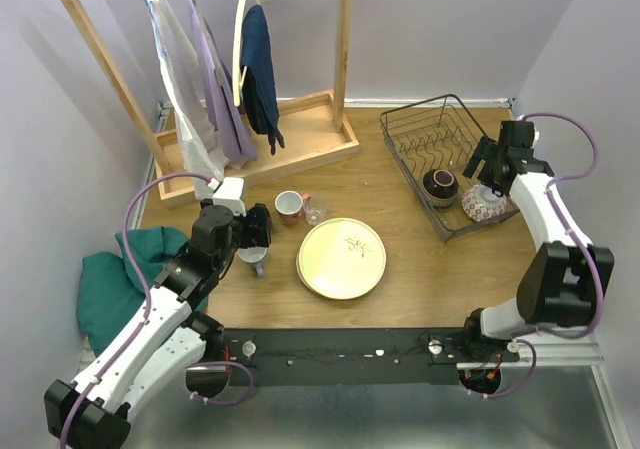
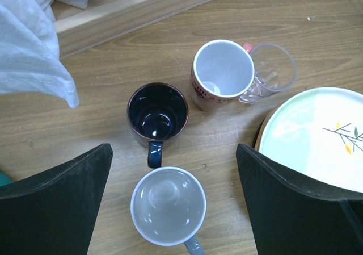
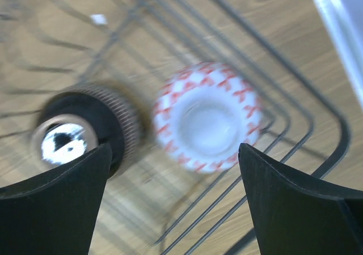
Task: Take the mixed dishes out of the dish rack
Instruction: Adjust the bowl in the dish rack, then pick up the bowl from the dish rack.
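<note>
The cream plate with twig mark (image 1: 342, 257) lies by the near edge of the table (image 1: 430, 269). To its left the left jaws stand wide and empty over a grey mug (image 2: 168, 205). Beyond that mug are a dark blue mug (image 2: 157, 111), a pink mug (image 2: 221, 73) and a clear glass (image 2: 273, 67). At the far right corner, the near end of the dish rack (image 1: 420, 144) holds an upturned dark bowl (image 1: 440, 184) and a red-patterned bowl (image 1: 487, 207). The right jaws gape wide above them.
</note>
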